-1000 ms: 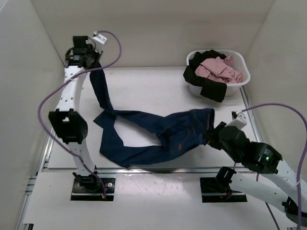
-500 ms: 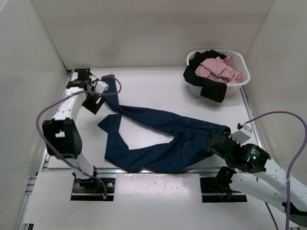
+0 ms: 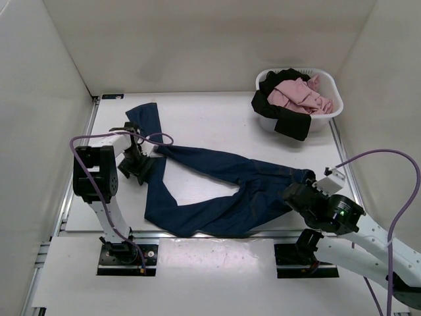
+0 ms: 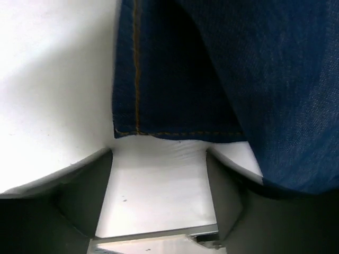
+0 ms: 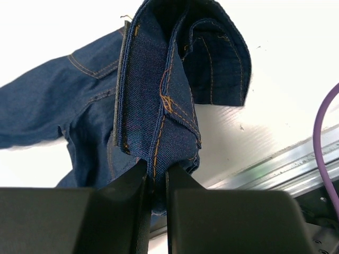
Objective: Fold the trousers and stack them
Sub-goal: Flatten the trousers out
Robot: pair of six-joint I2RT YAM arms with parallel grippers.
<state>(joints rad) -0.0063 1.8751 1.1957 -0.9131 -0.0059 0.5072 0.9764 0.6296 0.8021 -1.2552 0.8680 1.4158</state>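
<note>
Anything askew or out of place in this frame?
The trousers lie unfolded, legs splayed in a V, waistband bunched in the shut right gripper. A black garment hangs over the basket rim.

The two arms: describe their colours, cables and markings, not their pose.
Both the left arm and the right arm have white links with bulky black joint housings. A purple cable loops along each. A green light glows on the right arm's joint. The left gripper has dark grey fingers, the right gripper black ones.
</note>
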